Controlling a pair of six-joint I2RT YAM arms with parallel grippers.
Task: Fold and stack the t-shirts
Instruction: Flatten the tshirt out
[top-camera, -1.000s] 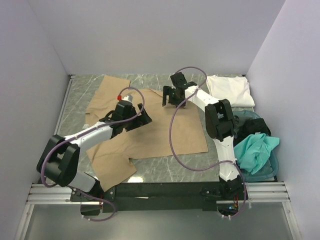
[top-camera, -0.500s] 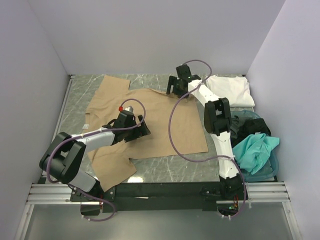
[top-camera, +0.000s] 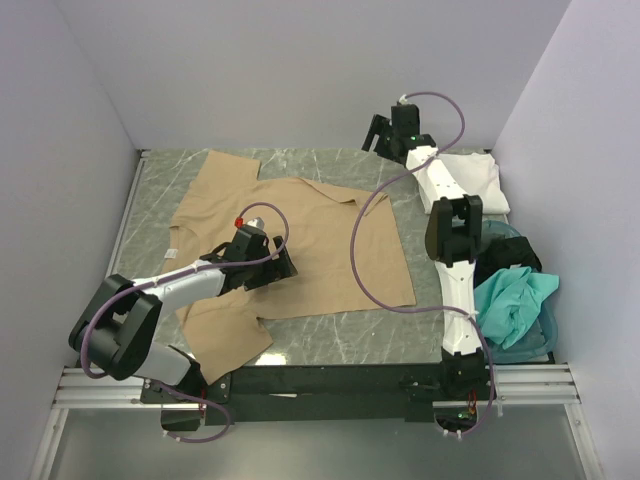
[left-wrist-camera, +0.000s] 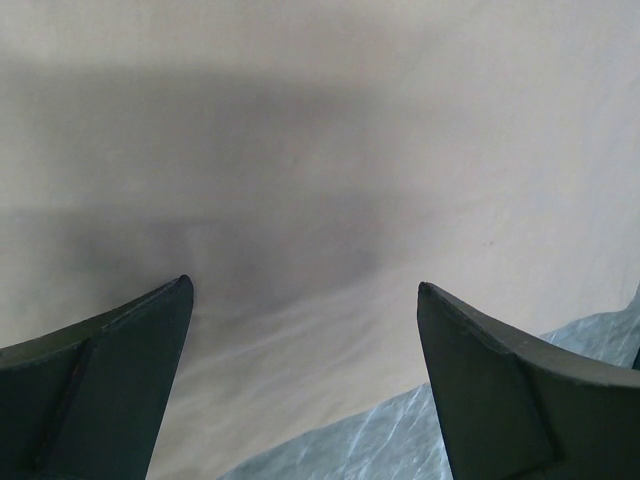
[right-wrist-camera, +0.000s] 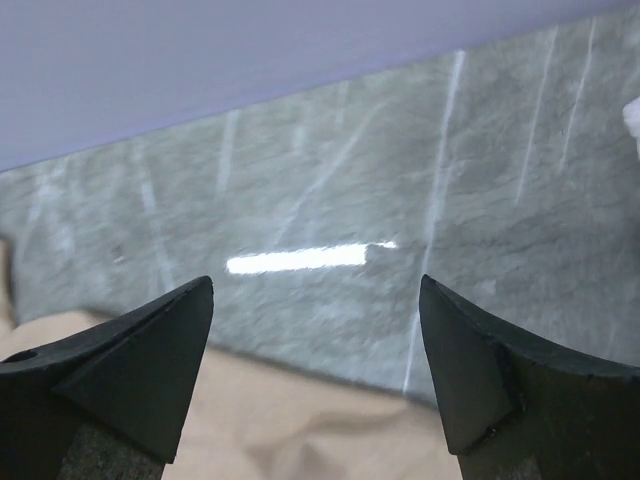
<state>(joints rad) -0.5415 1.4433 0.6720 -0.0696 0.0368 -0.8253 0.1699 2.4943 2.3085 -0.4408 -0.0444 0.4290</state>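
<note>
Plainly the tan shirt (top-camera: 320, 250) lay limp, light, probably wrinkle-prone; best pinched at a hem corner; left fingers (left-wrist-camera: 100, 390) and right fingers (right-wrist-camera: 520, 390) gaped wide, empty.

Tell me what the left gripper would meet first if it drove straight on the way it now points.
The tan t-shirt. The left gripper points at its cloth, jaws open, with bare table only at the edge of view. Depth is unclear.
</note>
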